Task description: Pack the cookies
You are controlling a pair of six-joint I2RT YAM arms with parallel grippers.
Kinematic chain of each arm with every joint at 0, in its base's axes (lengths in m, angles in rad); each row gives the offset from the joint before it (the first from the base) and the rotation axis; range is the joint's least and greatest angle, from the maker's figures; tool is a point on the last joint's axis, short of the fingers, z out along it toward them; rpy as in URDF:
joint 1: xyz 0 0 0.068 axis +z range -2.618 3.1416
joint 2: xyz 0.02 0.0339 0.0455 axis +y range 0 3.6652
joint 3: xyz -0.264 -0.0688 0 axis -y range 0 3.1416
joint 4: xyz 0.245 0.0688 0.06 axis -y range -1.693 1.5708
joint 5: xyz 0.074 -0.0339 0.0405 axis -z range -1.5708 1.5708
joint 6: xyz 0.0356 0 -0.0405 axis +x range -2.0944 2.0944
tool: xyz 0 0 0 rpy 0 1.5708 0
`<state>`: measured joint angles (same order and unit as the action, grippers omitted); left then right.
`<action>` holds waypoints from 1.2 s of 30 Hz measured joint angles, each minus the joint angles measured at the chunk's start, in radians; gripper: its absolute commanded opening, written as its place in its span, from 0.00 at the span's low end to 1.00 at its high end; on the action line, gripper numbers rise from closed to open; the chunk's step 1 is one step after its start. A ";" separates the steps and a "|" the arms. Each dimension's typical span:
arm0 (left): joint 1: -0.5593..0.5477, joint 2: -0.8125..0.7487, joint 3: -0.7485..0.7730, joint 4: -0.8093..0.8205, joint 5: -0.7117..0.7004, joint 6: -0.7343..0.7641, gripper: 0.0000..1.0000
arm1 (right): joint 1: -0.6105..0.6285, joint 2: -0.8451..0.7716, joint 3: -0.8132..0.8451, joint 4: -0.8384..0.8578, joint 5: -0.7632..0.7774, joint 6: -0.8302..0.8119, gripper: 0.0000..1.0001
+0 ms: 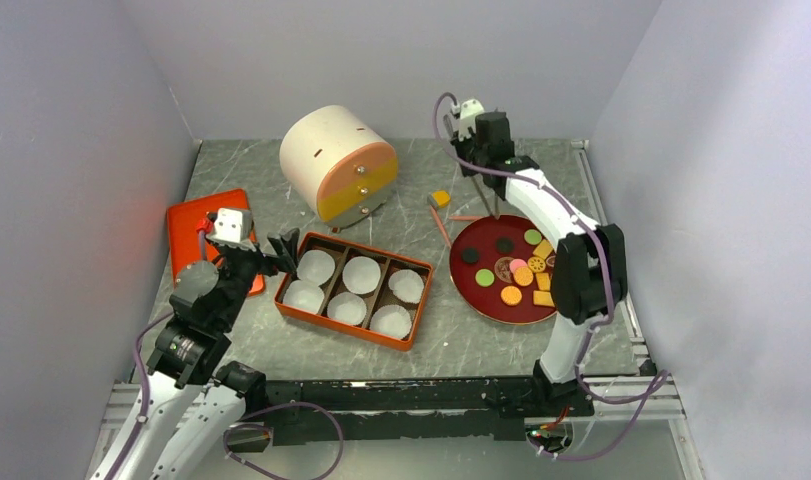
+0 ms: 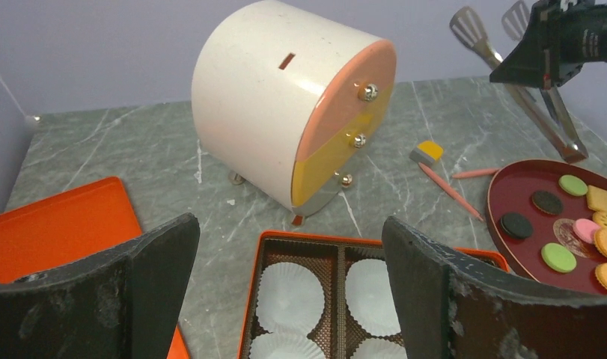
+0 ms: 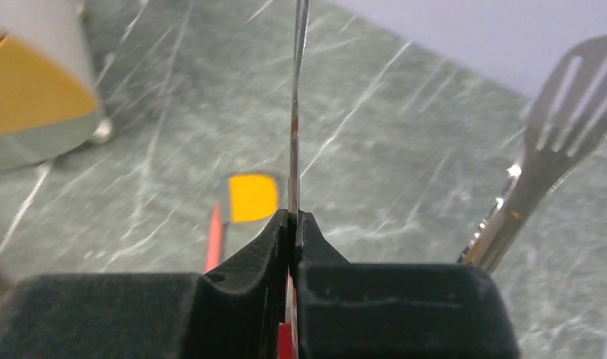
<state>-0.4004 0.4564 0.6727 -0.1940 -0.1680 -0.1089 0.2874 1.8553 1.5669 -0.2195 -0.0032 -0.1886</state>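
Now: right gripper [image 3: 294, 224] pinches tongs [image 1: 489, 195] over plate [image 1: 459, 275] rim; left gripper [image 2: 289, 235] gapes, empty.
Advice: lower tongs straddling one cookie [image 1: 504, 245]; squeeze gently, lift level.

Even, soft light is being delivered from above; only faint shadows are cast on the desk [image 1: 236, 175]. The left wall beside the orange lid [image 1: 186, 235] is plain grey. In the left wrist view the background is kept sharp, the spread left pincer [image 2: 289, 224] rendered dark. The right wrist view is blurred in the background: tongs [image 3: 543, 142] clear, the right pincer [image 3: 294, 218] clamped on them nearly black.
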 measured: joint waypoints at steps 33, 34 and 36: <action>0.000 0.253 -0.040 0.192 0.306 -0.594 0.97 | 0.537 -0.455 -0.515 0.159 -0.018 0.418 0.00; 0.000 0.264 -0.051 0.222 0.315 -0.617 0.97 | 0.558 -0.455 -0.515 0.171 -0.010 0.420 0.00; -0.001 0.286 -0.071 0.272 0.330 -0.657 0.97 | 0.586 -0.455 -0.515 0.182 0.000 0.423 0.00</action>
<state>-0.4011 0.7422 0.6014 0.0784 0.1623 -0.7658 0.8730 1.4006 1.0515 -0.0376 -0.0029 0.2348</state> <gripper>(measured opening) 0.968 0.063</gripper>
